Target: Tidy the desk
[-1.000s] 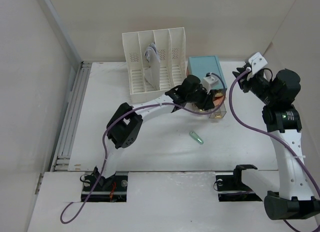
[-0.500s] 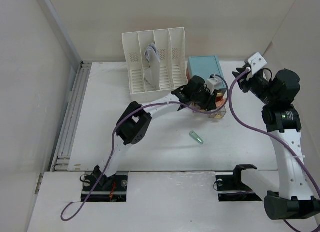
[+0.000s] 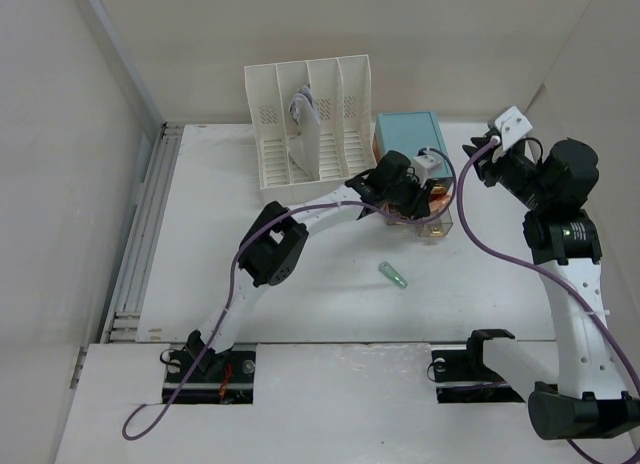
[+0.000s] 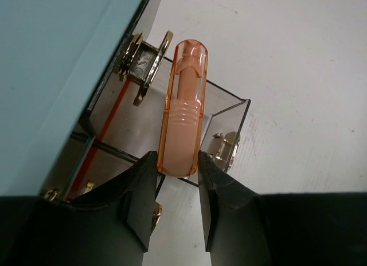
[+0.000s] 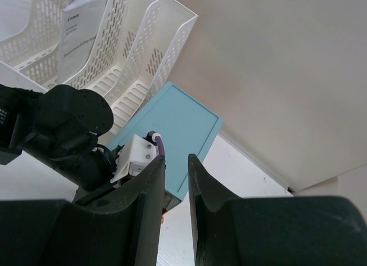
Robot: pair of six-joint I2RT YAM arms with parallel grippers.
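Bright, even, diffuse light fills all three views. The white desk (image 3: 200, 244) carries only faint, soft-edged shadows, and the top view is sharp throughout. In the left wrist view the translucent orange tube (image 4: 184, 105) shows pale glare streaks. The black fingers (image 4: 135, 208) of the left gripper (image 4: 176, 163), nearest the lens, look dark and slightly soft.

The right gripper (image 5: 176, 163) has its fingers slightly apart with nothing between them. Beyond sit the teal box (image 5: 182, 124), the white file rack (image 5: 143, 45) holding paper (image 5: 80, 31), and the left arm's black wrist (image 5: 63, 128).
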